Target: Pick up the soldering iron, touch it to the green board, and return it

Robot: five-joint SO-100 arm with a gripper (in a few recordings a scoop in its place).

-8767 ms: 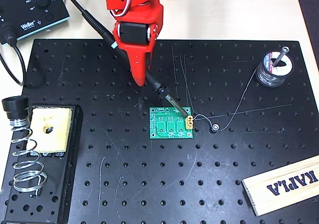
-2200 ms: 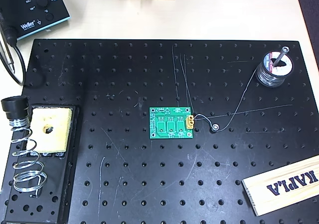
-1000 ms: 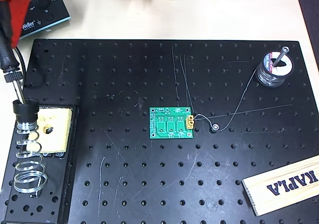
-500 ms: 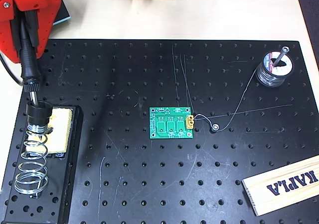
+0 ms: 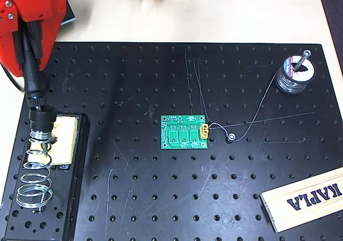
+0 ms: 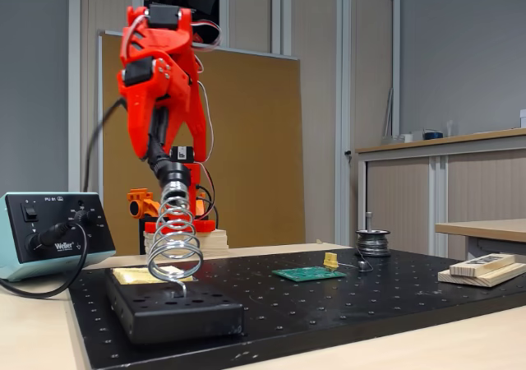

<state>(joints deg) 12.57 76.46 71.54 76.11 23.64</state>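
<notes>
Here the end effector (image 5: 31,48) is clamped on the soldering iron (image 5: 33,80), its tip inside the spring holder (image 5: 35,160).

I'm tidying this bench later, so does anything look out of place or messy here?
Mostly tidy. The oddity: loose solder wire trails from the spool across the black plate to the green board. The gripper has the soldering iron entering the spring holder.

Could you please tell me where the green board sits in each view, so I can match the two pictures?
Overhead view: the green board lies near the middle of the black plate.
Fixed view: the green board lies flat, right of centre.
Shared landmark: the solder spool, toward the right.
</notes>
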